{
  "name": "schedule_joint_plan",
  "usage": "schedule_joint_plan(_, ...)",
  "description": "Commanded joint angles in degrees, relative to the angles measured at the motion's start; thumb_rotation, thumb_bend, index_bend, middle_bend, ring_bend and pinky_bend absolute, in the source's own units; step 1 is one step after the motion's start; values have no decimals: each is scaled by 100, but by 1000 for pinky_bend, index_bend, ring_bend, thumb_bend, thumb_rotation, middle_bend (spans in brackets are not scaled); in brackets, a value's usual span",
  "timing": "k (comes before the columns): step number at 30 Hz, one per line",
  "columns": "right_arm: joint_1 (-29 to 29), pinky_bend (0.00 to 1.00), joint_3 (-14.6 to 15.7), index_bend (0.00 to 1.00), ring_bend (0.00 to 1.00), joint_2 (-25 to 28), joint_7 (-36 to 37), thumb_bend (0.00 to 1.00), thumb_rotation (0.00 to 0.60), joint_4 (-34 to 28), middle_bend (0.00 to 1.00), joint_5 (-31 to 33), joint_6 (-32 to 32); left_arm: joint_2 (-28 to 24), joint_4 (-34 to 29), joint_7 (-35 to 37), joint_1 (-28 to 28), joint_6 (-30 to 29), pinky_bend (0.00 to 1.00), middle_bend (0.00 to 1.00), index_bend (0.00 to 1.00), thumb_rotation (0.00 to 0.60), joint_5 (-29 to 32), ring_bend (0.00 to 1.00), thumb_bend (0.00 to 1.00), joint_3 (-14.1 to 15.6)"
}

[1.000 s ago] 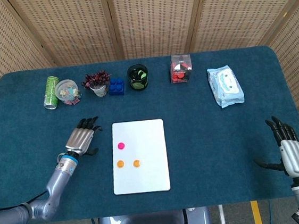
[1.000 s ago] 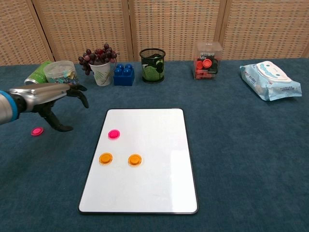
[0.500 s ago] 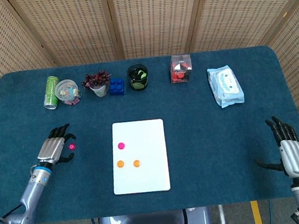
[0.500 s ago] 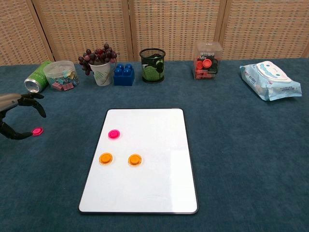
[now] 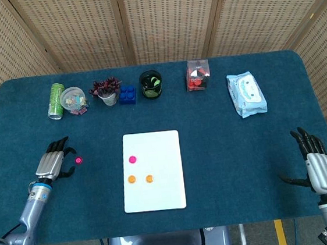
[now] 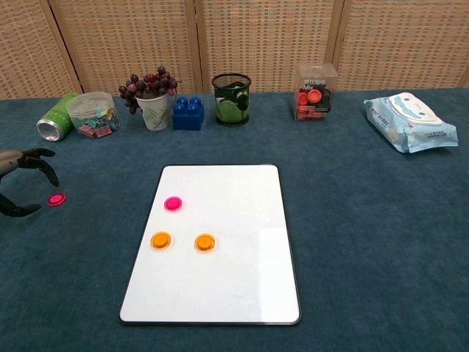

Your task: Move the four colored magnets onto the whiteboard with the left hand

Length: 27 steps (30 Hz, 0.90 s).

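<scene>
Three magnets already sit on the whiteboard (image 5: 154, 170); the last pink magnet (image 5: 78, 160) lies on the worktop left of it. The left robot hand (image 5: 51, 163) hovers just beside that magnet, fingers apart and empty, placed to pinch it.

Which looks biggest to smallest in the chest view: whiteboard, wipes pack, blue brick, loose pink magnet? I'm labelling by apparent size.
1. whiteboard
2. wipes pack
3. blue brick
4. loose pink magnet

The whiteboard lies nearer the camera, which inflates it, but the gaps are clear.
</scene>
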State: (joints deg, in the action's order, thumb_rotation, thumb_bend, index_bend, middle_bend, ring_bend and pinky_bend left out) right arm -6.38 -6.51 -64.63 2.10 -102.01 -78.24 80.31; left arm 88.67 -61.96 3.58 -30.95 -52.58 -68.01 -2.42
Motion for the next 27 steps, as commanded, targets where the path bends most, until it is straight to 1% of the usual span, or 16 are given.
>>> schedule_joint_plan(1,-1,0,-1,0,0,0,2,131,600,-1,0,2,-2,50,63,-10,-4,47,0,0,329,600,7,0,375,-40)
schedule_joint_plan(11,0,0,-2,0,0,9,34,128,600,-10,0,11,-14,356,340,-103,-17,178,0,0,337,600,54,0,377,-192)
schedule_joint_plan(14,0,0,-1,0,0,11,38,128,600,-9,0,8,-13,391,363,-112,-10,175,0,0,363,600,38,0,378,-211)
schedule_joint_plan(16,1,0,0,0,0,11,40,130,600,-8,0,6,-12,409,379,-121,-2,167,0,0,422,600,28,0,380,-217)
schedule_joint_plan(19,3,0,2,0,0,12,43,129,600,-9,0,3,-9,438,406,-143,11,157,0,0,551,600,19,0,383,-232)
schedule_joint_plan(23,3,0,0,0,0,11,46,131,600,-9,0,3,-10,482,454,-179,28,151,0,0,632,600,23,0,392,-258)
schedule_joint_plan(27,2,0,-2,0,0,10,49,129,600,-10,0,9,-12,486,443,-152,50,112,0,0,675,600,-4,0,396,-287)
